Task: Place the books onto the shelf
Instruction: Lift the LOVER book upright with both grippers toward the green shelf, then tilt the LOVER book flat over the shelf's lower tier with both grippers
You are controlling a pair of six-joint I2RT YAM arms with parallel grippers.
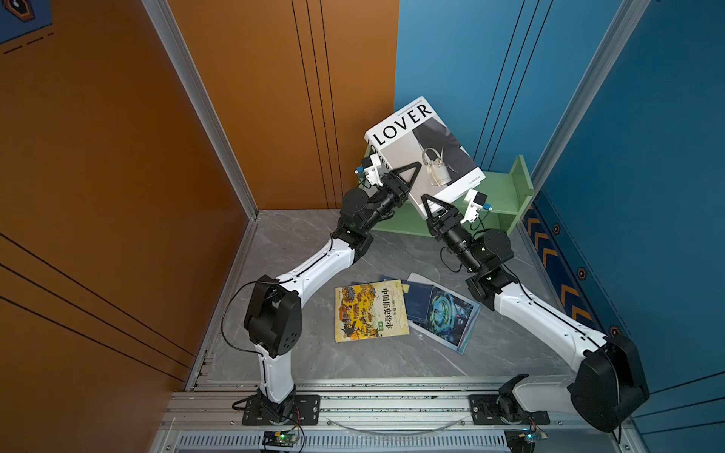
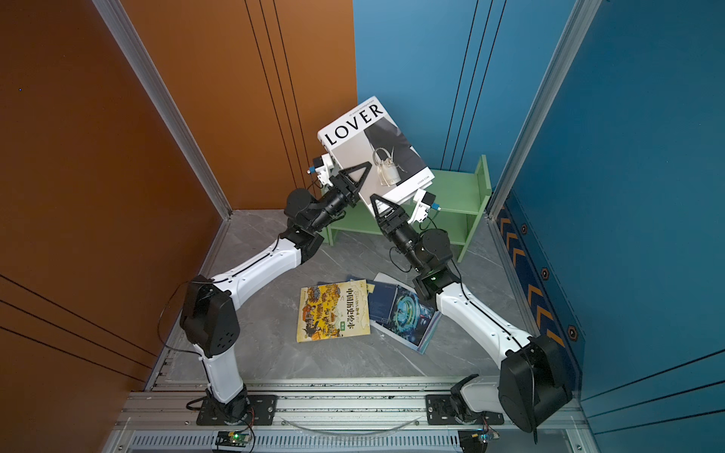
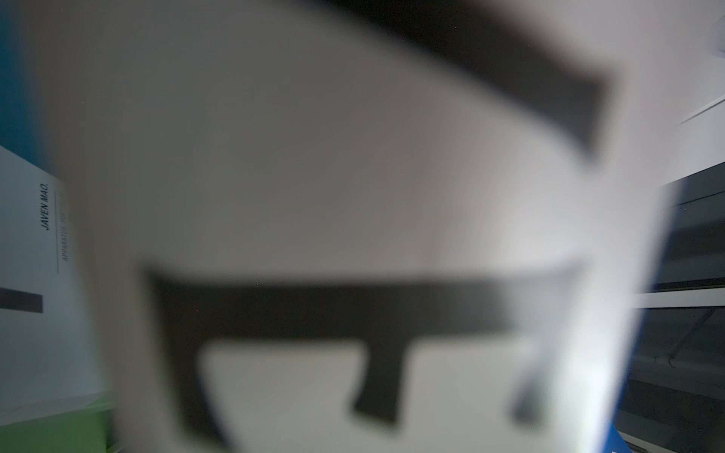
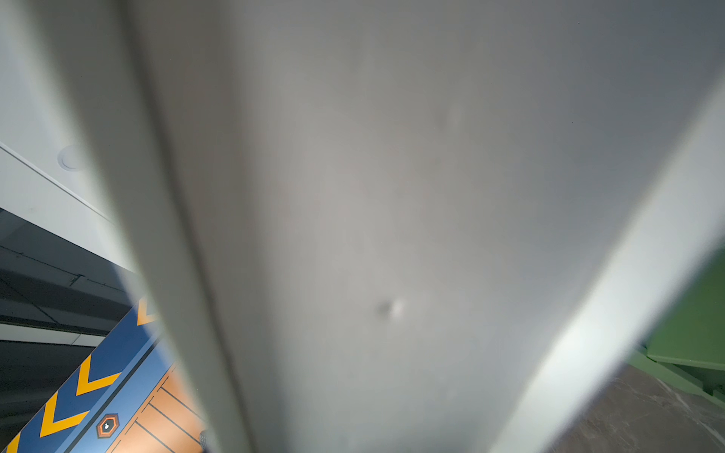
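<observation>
Clamping, left gripper (image 1: 416,168) (image 2: 367,168): jaws closed on the spine-side edge of the LOVER book (image 1: 404,153) (image 2: 353,155). One black finger (image 1: 406,177) lies flat on the cover, the other is hidden under it.
right gripper (image 1: 426,201) (image 2: 375,201): jaws straddle the book's lower corner, one finger (image 1: 432,208) on the cover. Pinching or just resting, can't tell from where I stand.
left wrist view: blurred white spine with big black letters (image 3: 353,196) fills the frame.
right wrist view: plain white face of the same book (image 4: 392,196), hard against the lens.
LOVER book: off the table, tilted, cover up, over the left end of the shelf (image 1: 506,188) (image 2: 459,188). Can't tell whether its underside touches it.
shelf: light green, two tiers, in the back corner.
JAVEN MAO book (image 3: 31,235): white, just past the held one, above a green surface (image 3: 51,427).
table (image 1: 314,251): yellow book (image 1: 368,310) (image 2: 333,310) and teal book (image 1: 445,313) (image 2: 408,313) lie flat with edges overlapping, between the arms, well apart from both grippers.
</observation>
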